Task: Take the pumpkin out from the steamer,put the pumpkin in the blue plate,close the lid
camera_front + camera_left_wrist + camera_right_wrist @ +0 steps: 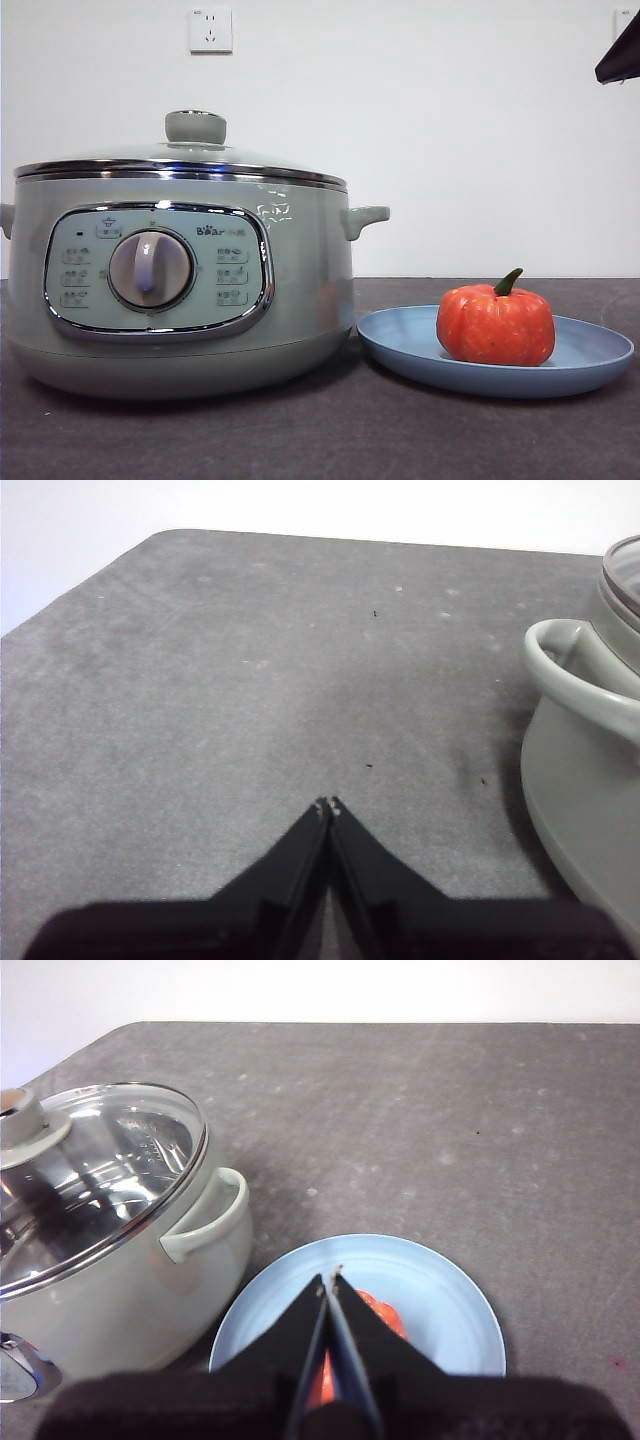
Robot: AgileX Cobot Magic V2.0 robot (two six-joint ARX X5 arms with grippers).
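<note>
Front view alone shows the pumpkin (495, 325) whole — right wrist half-hides it.

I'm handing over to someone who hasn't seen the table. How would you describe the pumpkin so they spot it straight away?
Start at the large round sage-green steamer with the domed glass lid on it. Right beside it on the dark grey table lies a wide shallow light-blue plate. On that plate sits the small orange-red ribbed toy pumpkin with a curved dark green stem, the only warm-coloured thing here.

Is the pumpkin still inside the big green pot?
No, the pumpkin sits on the blue plate beside the steamer, whose lid is on.
</note>
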